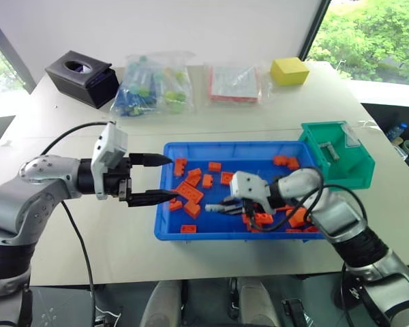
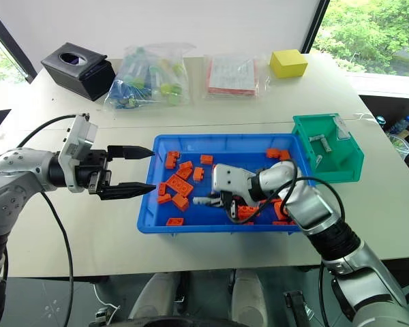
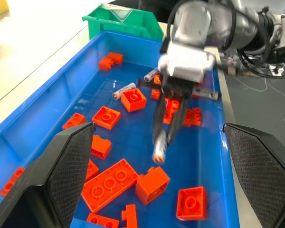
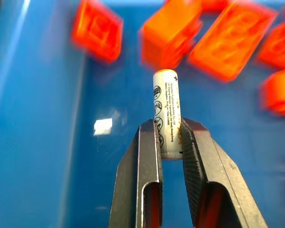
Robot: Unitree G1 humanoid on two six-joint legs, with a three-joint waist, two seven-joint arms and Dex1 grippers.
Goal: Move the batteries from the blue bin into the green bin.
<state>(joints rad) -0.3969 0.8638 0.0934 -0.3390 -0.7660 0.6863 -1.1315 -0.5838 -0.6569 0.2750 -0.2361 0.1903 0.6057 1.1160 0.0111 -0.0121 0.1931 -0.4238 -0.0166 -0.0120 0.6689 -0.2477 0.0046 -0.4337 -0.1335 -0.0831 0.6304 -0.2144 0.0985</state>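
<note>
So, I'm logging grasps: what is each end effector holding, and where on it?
Right end effector pinches a battery near one end; left end effector holds nothing.

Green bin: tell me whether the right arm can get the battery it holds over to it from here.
Probably yes. The right gripper is shut on a battery above the blue bin, and the green bin sits open-topped just beyond that bin's far right corner, with nothing between.

Orange bricks [image 4: 228, 40] blur behind the held battery [image 4: 166, 111]; its lower end visible (between the fingers)
</note>
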